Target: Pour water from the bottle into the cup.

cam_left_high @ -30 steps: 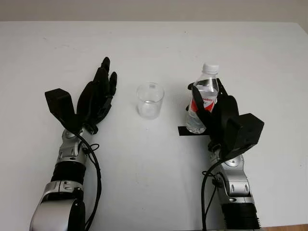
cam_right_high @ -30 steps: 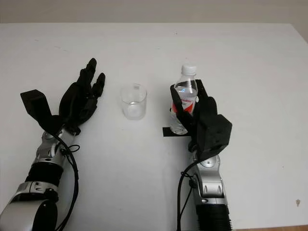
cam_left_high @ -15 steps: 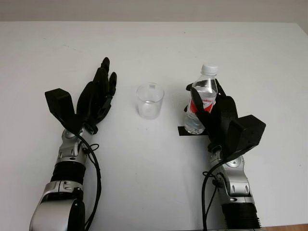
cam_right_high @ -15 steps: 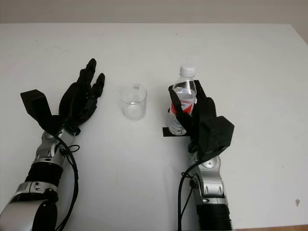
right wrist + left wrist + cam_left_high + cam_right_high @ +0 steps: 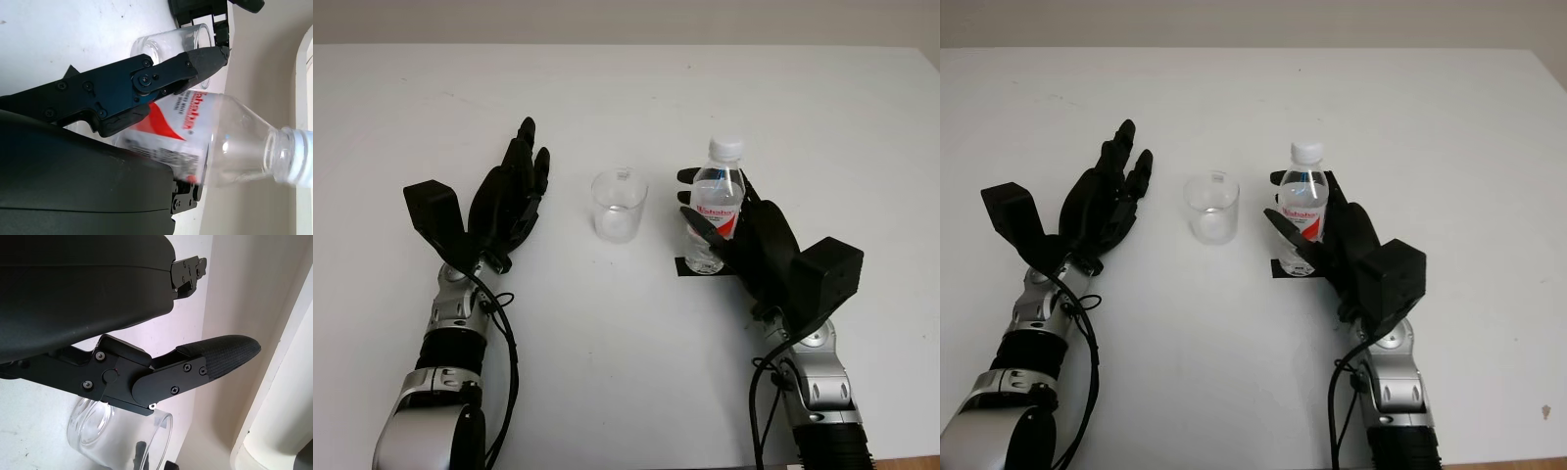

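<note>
A clear plastic water bottle (image 5: 716, 202) with a white cap and a red-and-white label stands upright over a small black patch (image 5: 683, 267) on the white table. My right hand (image 5: 698, 201) is opening around it, with fingers (image 5: 161, 78) still across the label. The empty clear cup (image 5: 619, 205) stands just left of the bottle, apart from it, and also appears beyond the bottle (image 5: 220, 156) as cup (image 5: 171, 39). My left hand (image 5: 514, 186) is open, left of the cup and not touching it; the cup (image 5: 98, 431) lies past its finger.
The white table (image 5: 626, 88) stretches wide behind and around the cup and bottle. Its far edge meets a pale wall at the top. A black cable (image 5: 509, 362) runs along my left forearm.
My right hand has shifted the bottle a little left, toward the cup, while the right forearm swung outward to the right. The left hand and cup have not moved.
</note>
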